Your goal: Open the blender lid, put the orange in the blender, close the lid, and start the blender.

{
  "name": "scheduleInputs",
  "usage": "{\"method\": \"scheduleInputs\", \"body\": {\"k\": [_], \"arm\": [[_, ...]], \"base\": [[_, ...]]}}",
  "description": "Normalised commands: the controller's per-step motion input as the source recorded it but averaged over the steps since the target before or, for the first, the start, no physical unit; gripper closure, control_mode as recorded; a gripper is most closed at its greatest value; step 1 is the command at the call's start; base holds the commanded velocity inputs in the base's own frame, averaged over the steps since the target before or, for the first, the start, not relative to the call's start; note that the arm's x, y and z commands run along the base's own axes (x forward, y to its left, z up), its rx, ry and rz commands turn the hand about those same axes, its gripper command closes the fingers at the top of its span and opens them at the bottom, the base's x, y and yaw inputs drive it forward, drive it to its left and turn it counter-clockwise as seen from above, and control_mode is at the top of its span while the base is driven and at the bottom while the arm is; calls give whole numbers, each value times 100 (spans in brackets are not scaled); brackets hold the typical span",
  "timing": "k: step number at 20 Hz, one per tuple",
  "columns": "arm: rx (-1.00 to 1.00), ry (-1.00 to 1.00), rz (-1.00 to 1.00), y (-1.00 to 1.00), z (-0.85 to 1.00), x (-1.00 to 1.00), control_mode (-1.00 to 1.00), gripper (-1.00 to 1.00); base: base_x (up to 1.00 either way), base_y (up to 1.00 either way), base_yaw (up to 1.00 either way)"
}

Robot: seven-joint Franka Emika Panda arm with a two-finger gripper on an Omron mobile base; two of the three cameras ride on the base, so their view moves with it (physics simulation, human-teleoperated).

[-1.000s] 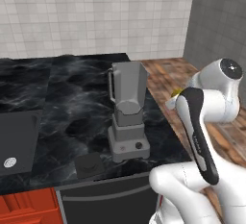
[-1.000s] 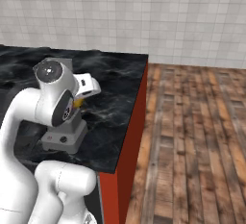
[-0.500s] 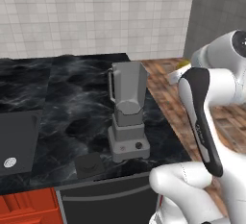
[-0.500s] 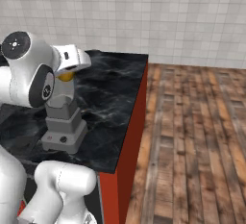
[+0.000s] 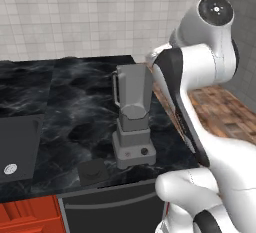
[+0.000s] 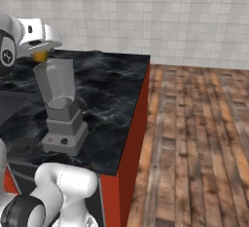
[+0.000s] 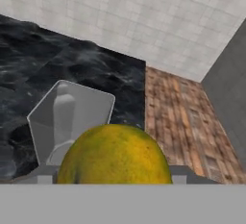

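The gripper (image 6: 40, 50) hangs above the counter (image 5: 75, 102) with the orange (image 7: 114, 155) clamped between its partly spread jaws; in the hand view the fruit bulges right in front of the camera, hiding the finger tips. In the right base view the orange (image 6: 40, 55) peeks out under the white hand, just above and beside the rear corner of the blender (image 6: 61, 106) jar's rim, not yet inside it. The jar stands open at the top, and the hand view looks down into its pale square mouth (image 7: 72, 122), just beyond the fruit. The blender (image 5: 132, 117) sits upright near the counter's front edge, and the blender lid (image 5: 94, 171) lies flat on the black stone beside its base, toward the front left.
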Motion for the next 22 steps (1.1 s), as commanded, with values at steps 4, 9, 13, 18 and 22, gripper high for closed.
{"method": "scheduleInputs", "body": {"k": [4,9,13,18,22], "arm": [[0,24,0,69,-28,56,-100,100],[0,24,0,32,-48,60,-100,100],[0,14,0,0,-41,33,-100,100],[0,12,0,4,-54,25,-100,100],[0,16,0,11,-44,33,-100,100]], "base": [[0,0,0],[0,0,0],[0,0,0],[0,0,0],[0,0,0]]}}
